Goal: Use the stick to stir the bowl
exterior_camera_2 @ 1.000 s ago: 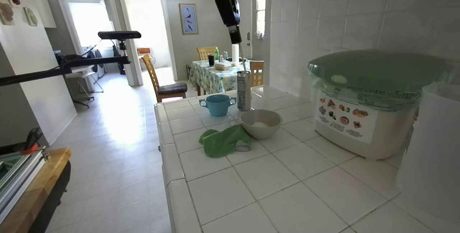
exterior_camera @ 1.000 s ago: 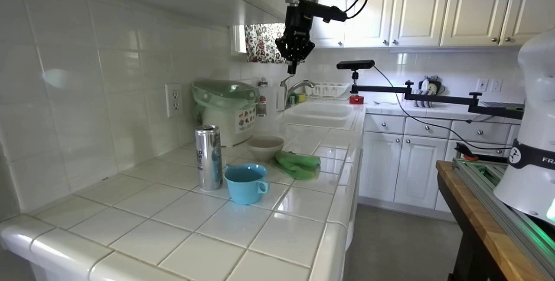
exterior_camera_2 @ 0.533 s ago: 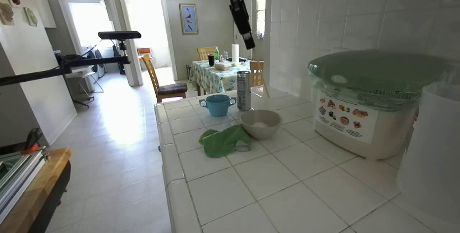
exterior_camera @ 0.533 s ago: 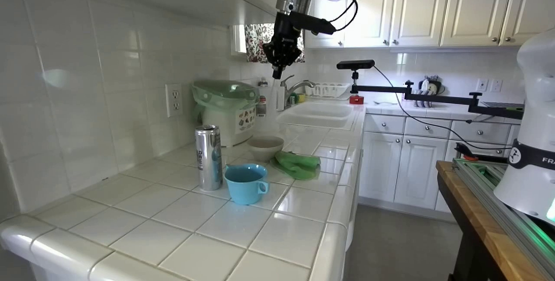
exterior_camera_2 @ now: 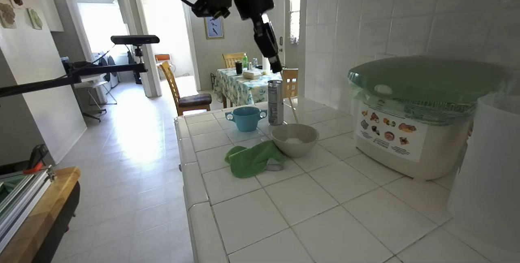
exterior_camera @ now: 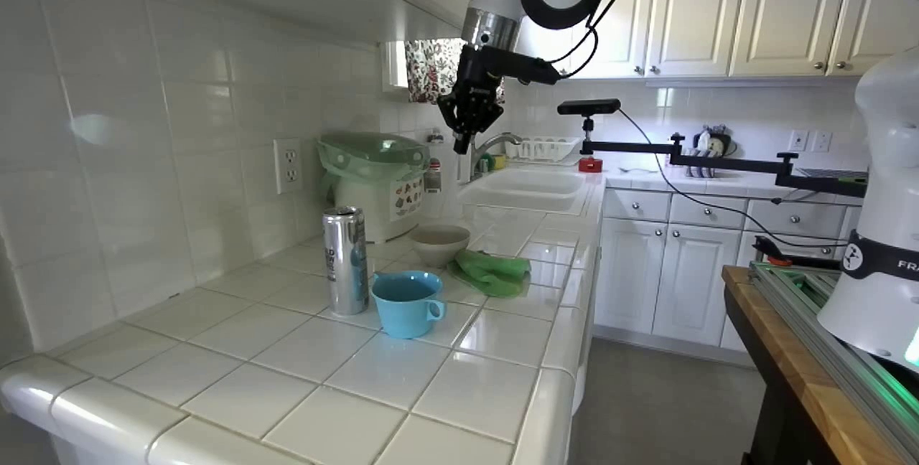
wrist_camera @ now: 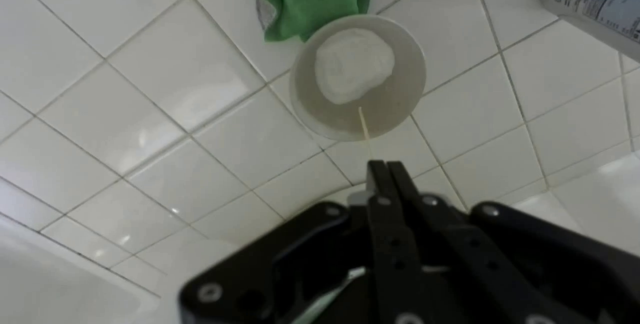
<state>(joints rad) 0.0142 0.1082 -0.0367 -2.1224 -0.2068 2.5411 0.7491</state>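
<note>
My jaws are clamped together on the stick [wrist_camera: 365, 130], by the look of it near its upper end, leaving the thin length free below; I judge this hold meant to keep me clear of a rim. Tilted, its free end shows within the outline of the pale bowl [wrist_camera: 400, 96] in the wrist view, short of the white mass [wrist_camera: 354, 64] inside; whether above the rim or below it, I cannot tell. I take this bowl as the one to stir, since the stick points there. It sits on the bench [exterior_camera_2: 317, 206], the green cloth [exterior_camera_2: 252, 161] beside it, touching or nearly. The blue cup [exterior_camera: 404, 311] stands apart, just beside the can [exterior_camera: 345, 260]. Assessment: stirring not yet under way; a narrow stick could twist in my grip
</note>
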